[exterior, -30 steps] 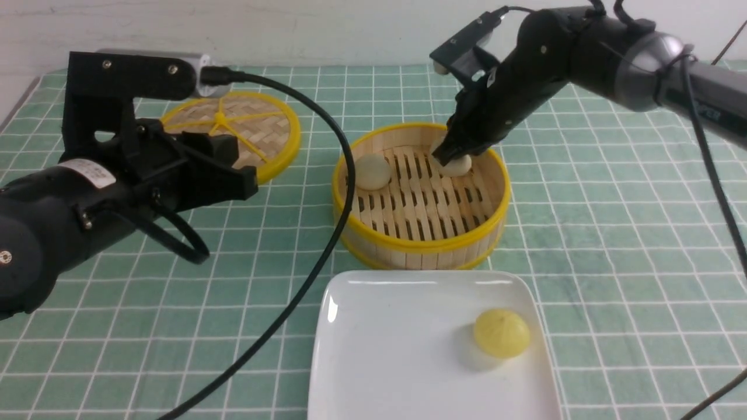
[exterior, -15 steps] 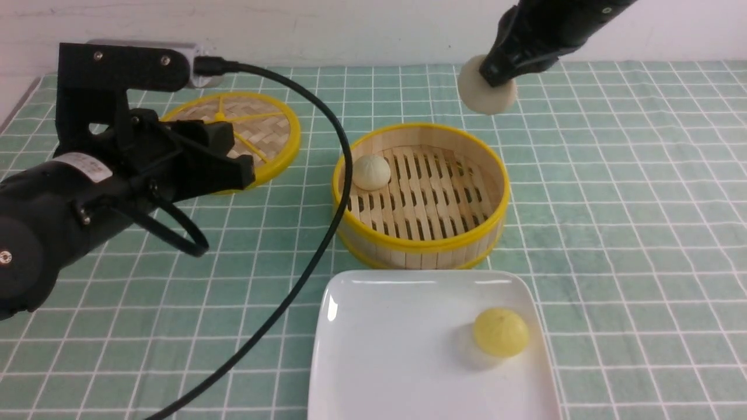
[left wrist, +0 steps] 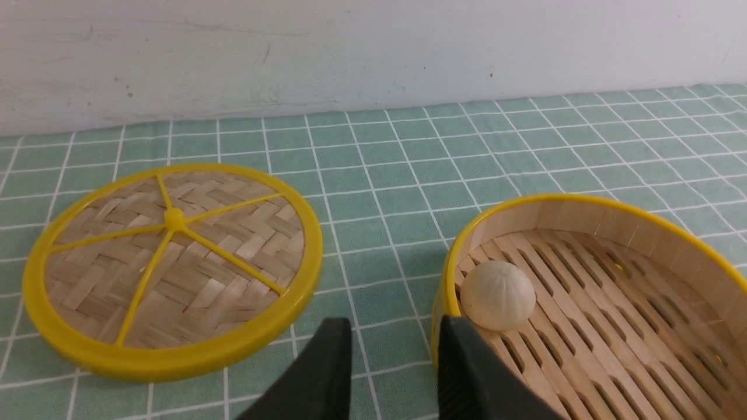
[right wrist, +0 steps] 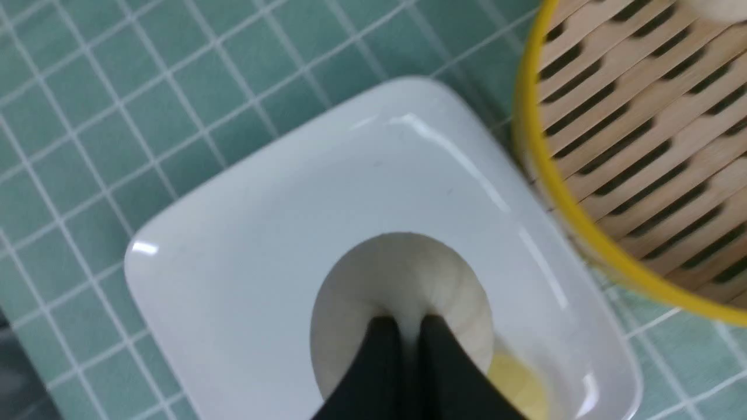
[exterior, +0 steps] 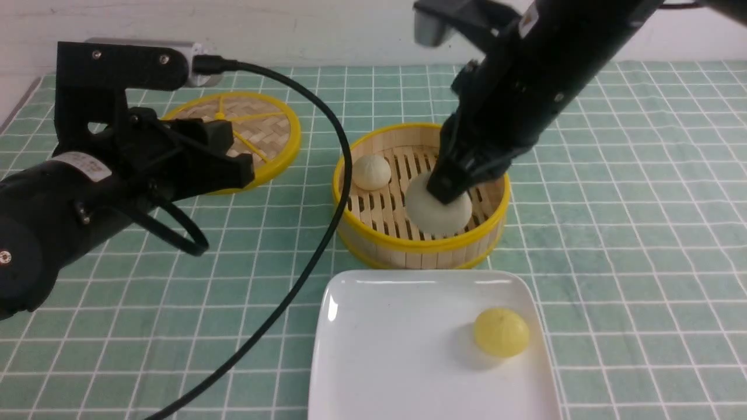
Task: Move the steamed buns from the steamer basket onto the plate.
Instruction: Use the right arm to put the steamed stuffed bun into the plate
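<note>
Front view: the right gripper [exterior: 446, 189] comes down from the far right, its jaws pinched tight on the top of the raised bun [exterior: 439, 213], an off-white dome that hangs in the air, touching nothing else. From here the bun overlaps the slatted floor of the steamer basket [exterior: 420, 245]. In the right wrist view the white plate [right wrist: 262, 233] lies behind it, with the basket's yellow rim off to one side. The basket bun [exterior: 372, 171], also off-white, sits on the slatted floor against the basket's left wall. The yellow bun [exterior: 501, 332] rests on the plate near its right edge, and in the right wrist view it peeps out from behind the raised one. The plate sits at the near edge of the green checked cloth [exterior: 613, 233], just in front of the basket. The woven lid [exterior: 262, 131] lies flat toward the far left of the cloth, well apart from the basket. The left gripper [exterior: 233, 156] hovers above the cloth at the left, in front of the lid. In the left wrist view its jaws stand partly spread with nothing between them, one tip near the basket's left rim.
</note>
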Robot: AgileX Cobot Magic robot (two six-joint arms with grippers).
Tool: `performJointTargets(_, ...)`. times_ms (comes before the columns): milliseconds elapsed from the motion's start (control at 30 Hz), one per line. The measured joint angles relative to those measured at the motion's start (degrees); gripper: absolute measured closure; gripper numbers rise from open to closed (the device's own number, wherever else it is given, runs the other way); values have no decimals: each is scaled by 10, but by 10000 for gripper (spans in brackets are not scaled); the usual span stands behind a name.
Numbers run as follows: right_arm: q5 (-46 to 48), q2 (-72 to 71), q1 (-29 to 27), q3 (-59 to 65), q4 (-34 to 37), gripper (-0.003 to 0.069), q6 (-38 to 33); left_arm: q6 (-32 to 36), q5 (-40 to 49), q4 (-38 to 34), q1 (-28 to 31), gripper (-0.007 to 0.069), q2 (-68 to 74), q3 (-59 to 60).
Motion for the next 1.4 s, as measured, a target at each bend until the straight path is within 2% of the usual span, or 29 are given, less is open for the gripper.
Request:
performJointTargets(167, -19, -6, 22, 111, -41, 634, 1, 0, 14, 0, 0, 379, 0, 0)
performJointTargets(400, -204, -1, 16, 249, -49, 634, -7, 0, 26, 0, 0, 379, 0, 0)
performJointTargets(633, -280, 20, 16, 264, -25, 634, -40, 0, 26, 0, 0, 379, 0, 0)
performJointTargets(1167, -308, 48, 16, 264, 2, 624, -70, 0, 28, 0, 0, 379, 0, 0)
performJointTargets(1267, -306, 48, 16, 264, 2, 583, -78, 0, 28, 0, 0, 379, 0, 0)
performJointTargets(1400, -308, 46, 16, 264, 2, 344, -80, 0, 28, 0, 0, 379, 0, 0)
